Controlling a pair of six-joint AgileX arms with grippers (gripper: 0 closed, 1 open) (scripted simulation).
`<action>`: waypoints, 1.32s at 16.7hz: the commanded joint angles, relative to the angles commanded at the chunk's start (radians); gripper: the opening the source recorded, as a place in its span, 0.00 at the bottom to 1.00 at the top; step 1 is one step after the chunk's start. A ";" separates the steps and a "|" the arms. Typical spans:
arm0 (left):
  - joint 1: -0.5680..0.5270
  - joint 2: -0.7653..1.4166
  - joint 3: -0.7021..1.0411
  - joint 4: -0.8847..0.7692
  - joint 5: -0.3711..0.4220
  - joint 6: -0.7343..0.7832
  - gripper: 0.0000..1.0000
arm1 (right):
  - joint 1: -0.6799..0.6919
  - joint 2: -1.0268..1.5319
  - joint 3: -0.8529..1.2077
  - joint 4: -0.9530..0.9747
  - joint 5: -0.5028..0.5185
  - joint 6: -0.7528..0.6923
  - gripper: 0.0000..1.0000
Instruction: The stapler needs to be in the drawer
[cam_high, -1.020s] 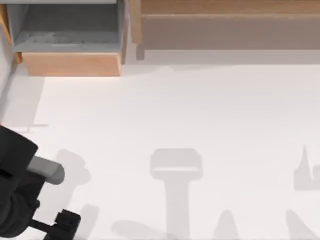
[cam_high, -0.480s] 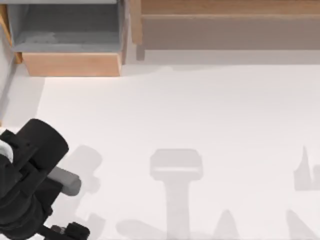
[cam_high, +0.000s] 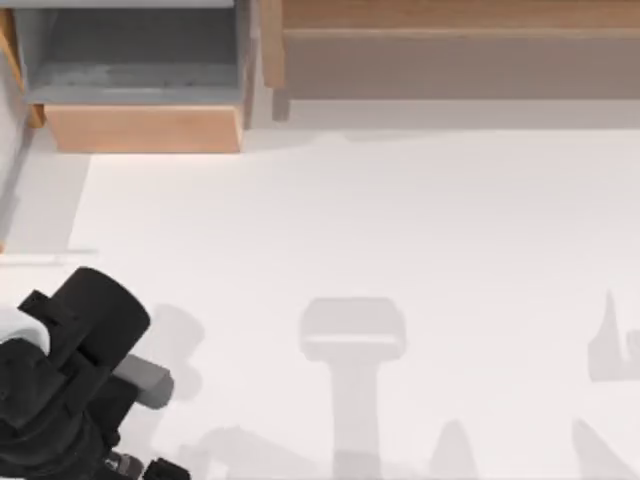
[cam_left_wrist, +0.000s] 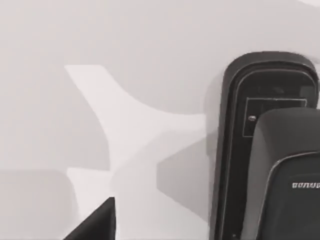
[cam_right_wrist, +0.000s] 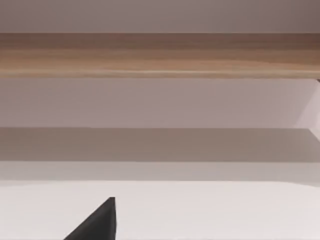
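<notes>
Left arm (cam_high: 60, 390) low at the surface's (cam_high: 400, 220) near-left corner, over the stapler (cam_left_wrist: 265, 150) lying flat there; gripper state: can't tell. Drawer (cam_high: 140, 128) open far-left, ready.

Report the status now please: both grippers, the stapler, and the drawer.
Left gripper low at table's near-left corner, over small glossy black stapler. Stapler on table, not gripped. Tan-fronted grey drawer open at far left, holding nothing. Path between looks free.
</notes>
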 joint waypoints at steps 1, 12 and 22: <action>0.000 0.015 -0.018 0.032 0.000 0.000 1.00 | 0.000 0.000 0.000 0.000 0.000 0.000 1.00; -0.001 0.035 -0.038 0.066 0.000 0.001 0.62 | 0.000 0.000 0.000 0.000 0.000 0.000 1.00; -0.001 0.035 -0.038 0.066 0.000 0.001 0.00 | 0.000 0.000 0.000 0.000 0.000 0.000 1.00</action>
